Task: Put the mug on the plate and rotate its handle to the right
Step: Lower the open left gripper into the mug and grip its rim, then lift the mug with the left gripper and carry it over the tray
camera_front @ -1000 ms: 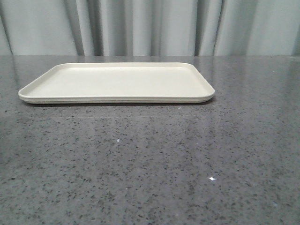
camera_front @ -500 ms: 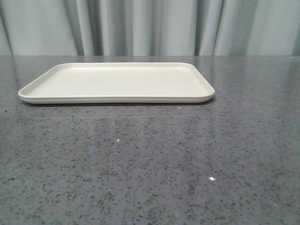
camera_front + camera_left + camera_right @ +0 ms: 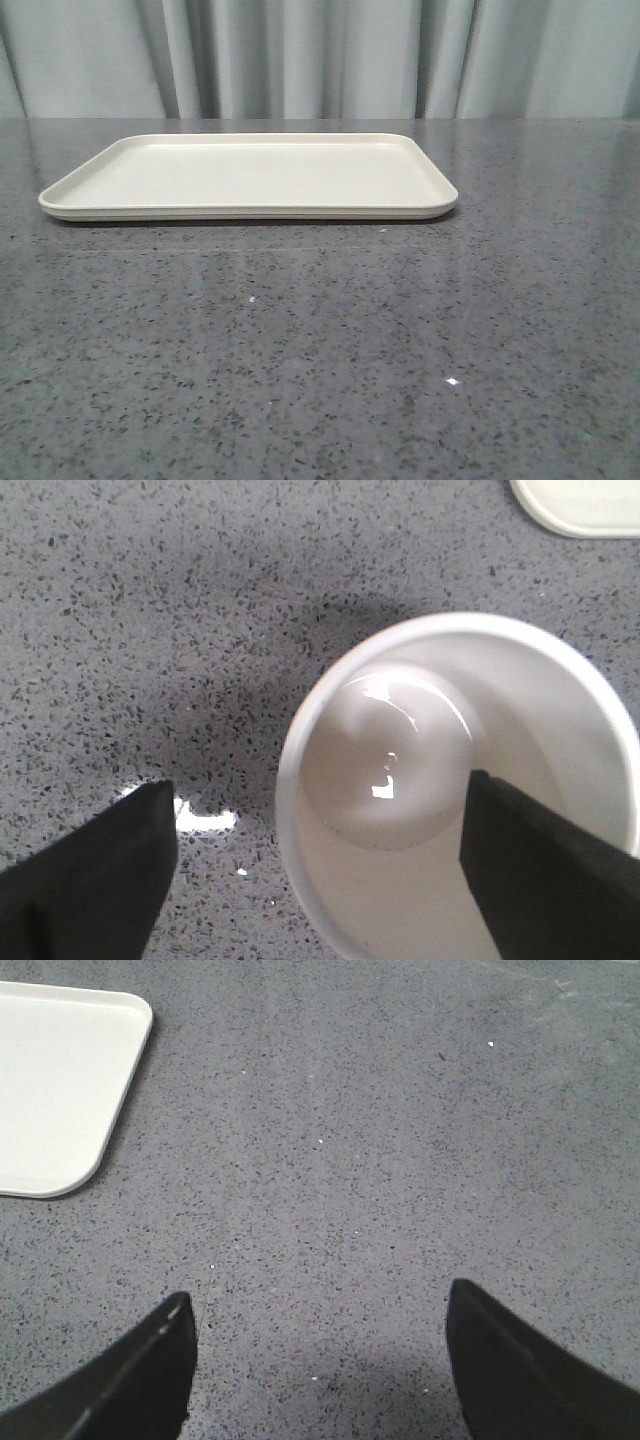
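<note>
Front view: flat cream-white rectangular plate (image 3: 250,178) lies on the speckled grey stone table (image 3: 320,350), nothing on it. Left wrist view: left gripper (image 3: 320,865) spread wide, one finger outside and one inside the white straight-sided mug (image 3: 455,790), standing on the table near the plate's corner (handle not visible). Right wrist view: right gripper (image 3: 320,1365) open and empty over the table beside the plate.

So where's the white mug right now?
The white mug shows only in the left wrist view, standing on the speckled grey table under the open left claw, near a corner of the cream rectangular plate but off it.
</note>
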You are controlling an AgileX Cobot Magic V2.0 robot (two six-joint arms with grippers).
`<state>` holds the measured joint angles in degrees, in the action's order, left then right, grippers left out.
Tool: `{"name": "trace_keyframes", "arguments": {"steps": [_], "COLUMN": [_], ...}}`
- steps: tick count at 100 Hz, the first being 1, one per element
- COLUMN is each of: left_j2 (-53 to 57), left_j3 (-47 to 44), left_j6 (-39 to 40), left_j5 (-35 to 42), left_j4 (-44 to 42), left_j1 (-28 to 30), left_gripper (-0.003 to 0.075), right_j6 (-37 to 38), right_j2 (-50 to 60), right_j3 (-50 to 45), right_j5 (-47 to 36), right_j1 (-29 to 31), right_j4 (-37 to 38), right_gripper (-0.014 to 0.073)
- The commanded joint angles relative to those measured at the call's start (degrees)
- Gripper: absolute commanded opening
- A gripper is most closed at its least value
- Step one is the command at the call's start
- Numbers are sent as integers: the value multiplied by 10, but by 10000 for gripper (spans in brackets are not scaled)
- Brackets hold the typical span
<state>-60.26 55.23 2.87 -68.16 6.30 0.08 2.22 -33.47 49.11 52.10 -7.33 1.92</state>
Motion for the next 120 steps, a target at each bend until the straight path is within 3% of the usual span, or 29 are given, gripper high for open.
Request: {"name": "trace_keyframes", "arguments": {"steps": [1,10,50,78,120], "left_j2": [0,-5,-16,-15,-46], "left_j3": [18,18,18,32,174], "left_j6": [0,0,0,0,-9], "left_j5": [22,22,25,16,-13], "left_j4": [-1,-4,-11,-6,54], "left_j1": [-4,-4,-4,-4,-4], "left_gripper": [561,502,-17,-20,-20], "right_j6": [-1,-1,-1,-1,-1], "right_j2": [-6,-6,-6,-6,-6], "right_j3": [19,19,19,19,19], "right_j5": [-34,-34,-34,-34,-35], "right_j1": [0,0,0,0,0], "right_j4": [4,4,4,4,4], "right_gripper": [528,528,528,528,528]}}
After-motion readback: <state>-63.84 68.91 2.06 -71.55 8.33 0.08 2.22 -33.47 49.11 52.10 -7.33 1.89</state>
